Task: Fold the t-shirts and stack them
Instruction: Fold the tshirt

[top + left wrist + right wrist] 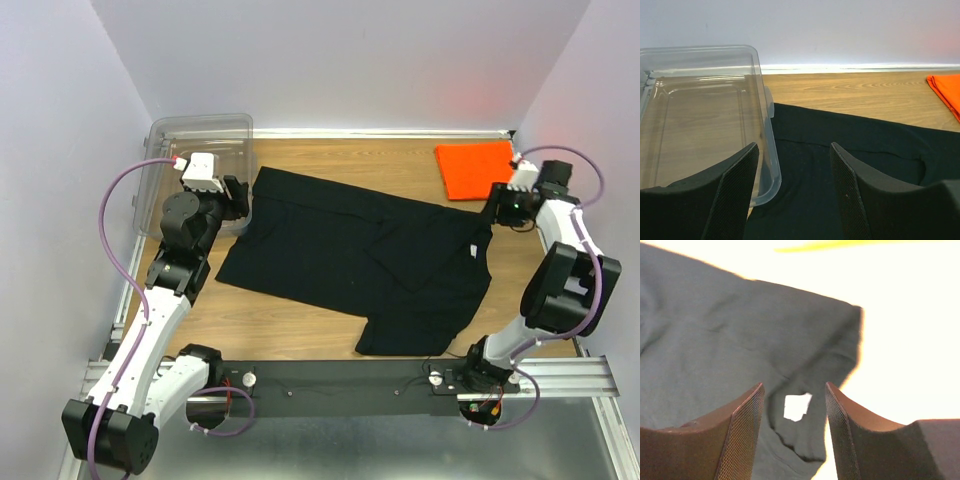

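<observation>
The black t-shirt (340,255) lies spread on the wooden table, partly folded, one sleeve laid over its middle. It also shows in the left wrist view (850,150) and the right wrist view (730,340), where a white neck label (797,406) is visible. The orange t-shirt (475,168) lies folded at the back right; its edge shows in the left wrist view (946,90). My left gripper (240,197) is open and empty over the right side of the clear bin, beside the shirt's back left corner (794,150). My right gripper (494,212) is open and empty over the shirt's collar end (795,390).
A clear plastic bin (190,165) stands at the back left, touching the black shirt's corner; it fills the left of the left wrist view (705,110). White walls enclose the table on three sides. A black rail (340,380) runs along the near edge.
</observation>
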